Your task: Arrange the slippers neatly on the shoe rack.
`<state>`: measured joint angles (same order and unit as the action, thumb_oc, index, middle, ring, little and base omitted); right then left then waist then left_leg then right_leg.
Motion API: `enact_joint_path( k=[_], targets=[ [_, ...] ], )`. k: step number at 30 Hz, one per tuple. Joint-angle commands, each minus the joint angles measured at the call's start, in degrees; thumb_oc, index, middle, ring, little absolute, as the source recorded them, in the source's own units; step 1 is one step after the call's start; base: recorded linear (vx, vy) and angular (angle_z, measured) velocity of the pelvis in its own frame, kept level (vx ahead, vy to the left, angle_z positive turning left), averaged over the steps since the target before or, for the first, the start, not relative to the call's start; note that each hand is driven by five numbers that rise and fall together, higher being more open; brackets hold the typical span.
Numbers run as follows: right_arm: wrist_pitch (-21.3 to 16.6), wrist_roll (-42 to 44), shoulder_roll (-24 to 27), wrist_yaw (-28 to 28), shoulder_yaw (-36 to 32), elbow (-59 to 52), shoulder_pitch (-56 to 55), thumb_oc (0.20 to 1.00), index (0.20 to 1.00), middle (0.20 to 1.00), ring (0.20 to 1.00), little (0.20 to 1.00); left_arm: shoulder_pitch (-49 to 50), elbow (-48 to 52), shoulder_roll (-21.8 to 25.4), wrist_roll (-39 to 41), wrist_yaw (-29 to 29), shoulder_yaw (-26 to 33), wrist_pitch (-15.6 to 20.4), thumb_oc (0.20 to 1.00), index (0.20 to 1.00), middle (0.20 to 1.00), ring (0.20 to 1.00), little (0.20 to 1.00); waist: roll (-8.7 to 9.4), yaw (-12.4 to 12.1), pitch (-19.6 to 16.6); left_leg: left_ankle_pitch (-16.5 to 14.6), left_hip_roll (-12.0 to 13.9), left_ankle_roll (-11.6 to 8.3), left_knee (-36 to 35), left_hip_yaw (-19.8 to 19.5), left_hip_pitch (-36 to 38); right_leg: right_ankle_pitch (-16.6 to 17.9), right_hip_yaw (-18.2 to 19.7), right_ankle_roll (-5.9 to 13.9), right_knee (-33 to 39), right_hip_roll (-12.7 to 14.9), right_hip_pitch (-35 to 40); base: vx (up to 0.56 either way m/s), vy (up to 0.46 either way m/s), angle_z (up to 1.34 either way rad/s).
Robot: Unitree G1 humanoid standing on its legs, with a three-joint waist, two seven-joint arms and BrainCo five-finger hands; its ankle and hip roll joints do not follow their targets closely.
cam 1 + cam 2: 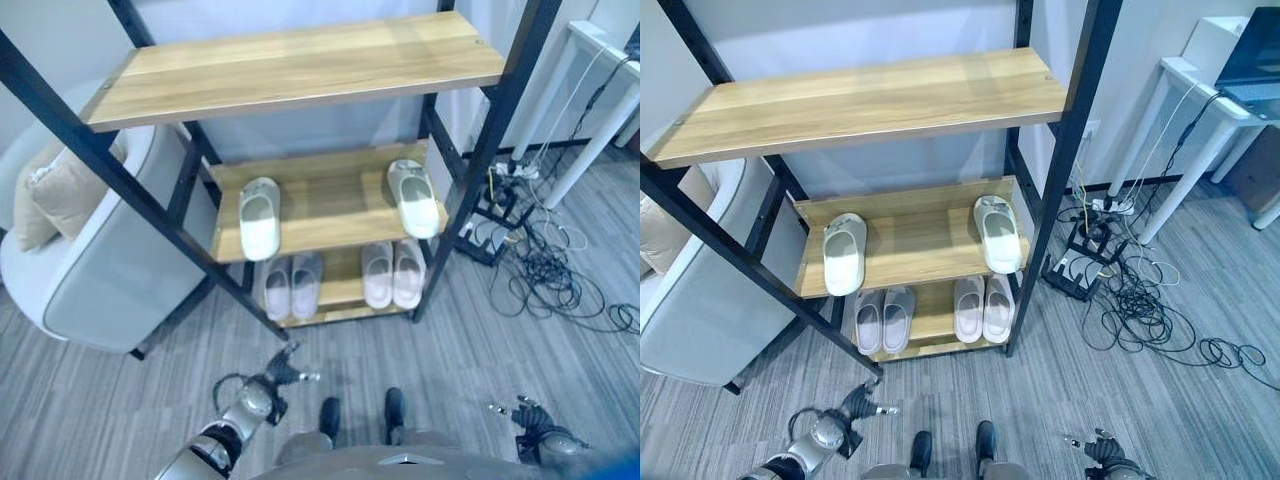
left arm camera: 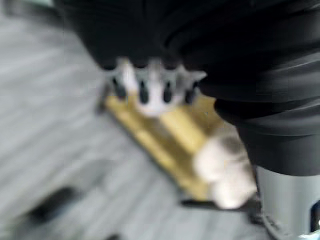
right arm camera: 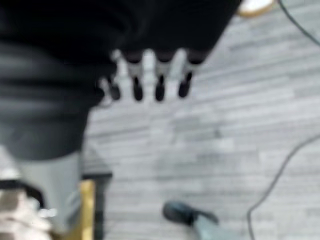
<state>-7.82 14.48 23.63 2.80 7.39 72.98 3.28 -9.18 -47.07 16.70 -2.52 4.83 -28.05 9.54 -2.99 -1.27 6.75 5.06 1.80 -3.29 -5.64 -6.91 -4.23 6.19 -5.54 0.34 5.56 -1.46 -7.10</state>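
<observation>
Left hand point(image 1: 275, 375): low over the floor before the rack, fingers relaxed and apart, holding nothing.
Right hand point(image 1: 530, 415): low on the other side, fingers loosely spread, empty.
Rack point(image 1: 300, 65): dark frame with three wooden shelves, the top one bare.
Middle shelf point(image 1: 330, 200): one white slipper point(image 1: 260, 218) at the left end and another point(image 1: 413, 197) at the right end, well apart.
Bottom shelf: two pale pairs point(image 1: 292, 285) point(image 1: 393, 273), each side by side.
Risk: the right slipper lies near the shelf's front edge, so a nudge while pairing could tip it off; a reaching arm may catch the slanted frame bar.
Writing: none legible.
</observation>
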Motion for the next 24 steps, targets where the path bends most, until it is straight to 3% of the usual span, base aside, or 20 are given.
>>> enact_joint_path(
  k=[1, 6, 13, 16, 22, 24],
  targets=[
    [-1.07, 1.99, 2.08, 0.78, -0.15, -1.92, 2.44, 1.0, 1.0, 1.0, 1.0, 1.0, -5.4, 8.63, 2.32, 3.27, -1.6, 1.42, 1.68, 1.0, 1.0, 1.0, 1.0, 1.0, -0.48, -1.51, 3.13, -3.05, 1.02, 0.85, 0.64, -1.54, 1.32, -6.63, 1.91, 5.0, -3.6, 5.72, 3.7, 0.0, 0.0, 0.0],
    [-1.04, 1.62, 1.65, 0.33, -2.17, -2.73, -0.06, 1.0, 1.0, 1.0, 1.0, 1.0, -3.72, 33.04, 9.26, 7.71, -5.1, 5.32, 4.19, 1.0, 1.0, 1.0, 1.0, 1.0, -1.16, -2.52, 3.41, -3.13, 0.75, 0.79, 0.64, -2.37, 0.91, -6.9, 1.28, 5.07, -3.63, 5.82, 3.79, 0.01, -0.017, 0.02],
    [-1.14, 0.49, 0.4, -0.52, -1.0, -2.54, -1.63, 1.0, 1.0, 1.0, 1.0, 1.0, -3.45, 45.39, 11.86, 9.99, -6.0, 7.48, 6.79, 1.0, 1.0, 1.0, 1.0, 1.0, -1.37, -2.69, 3.52, -3.29, 0.96, 0.63, 0.64, -2.34, 0.7, -7.01, 1.33, 5.05, -3.38, 5.71, 3.68, 0.0, -0.004, 0.01],
    [-1.18, -0.15, 0.2, -0.37, -0.11, -2.76, -1.88, 1.0, 1.0, 1.0, 1.0, 1.0, -5.67, 45.97, 12.56, 5.68, -3.91, 7.46, 7.14, 1.0, 1.0, 1.0, 1.0, 1.0, -1.38, -2.42, 3.77, -3.28, 1.01, 0.6, 0.64, -2.21, 0.39, -7.06, 1.57, 4.97, -3.48, 5.57, 3.27, 0.0, 0.0, 0.0],
    [-0.96, -1.02, -0.2, 0.17, 2.58, -3.85, -0.29, 1.0, 1.0, 1.0, 1.0, 1.0, -13.95, 32.84, 8.05, 0.06, 2.33, 5.61, 4.96, 1.0, 1.0, 1.0, 1.0, 1.0, -0.9, -1.2, 4.33, -3.19, 1.26, 0.49, 0.64, -1.64, -0.29, -6.88, 2.03, 4.8, -3.63, 5.24, 2.26, 0.0, -0.009, -0.02],
    [-1.1, -1.93, -0.59, 0.37, 3.3, -4.52, -1.07, 1.0, 1.0, 1.0, 1.0, 1.0, -17.5, 28.94, 8.91, -4.44, 5.13, 5.6, 3.88, 1.0, 1.0, 1.0, 1.0, 1.0, -0.4, -0.59, 4.2, -3.21, 1.35, 0.42, 0.64, -1.27, -0.75, -6.63, 2.16, 4.97, -3.55, 5.19, 1.71, 0.04, -0.002, -0.03]
  ],
)
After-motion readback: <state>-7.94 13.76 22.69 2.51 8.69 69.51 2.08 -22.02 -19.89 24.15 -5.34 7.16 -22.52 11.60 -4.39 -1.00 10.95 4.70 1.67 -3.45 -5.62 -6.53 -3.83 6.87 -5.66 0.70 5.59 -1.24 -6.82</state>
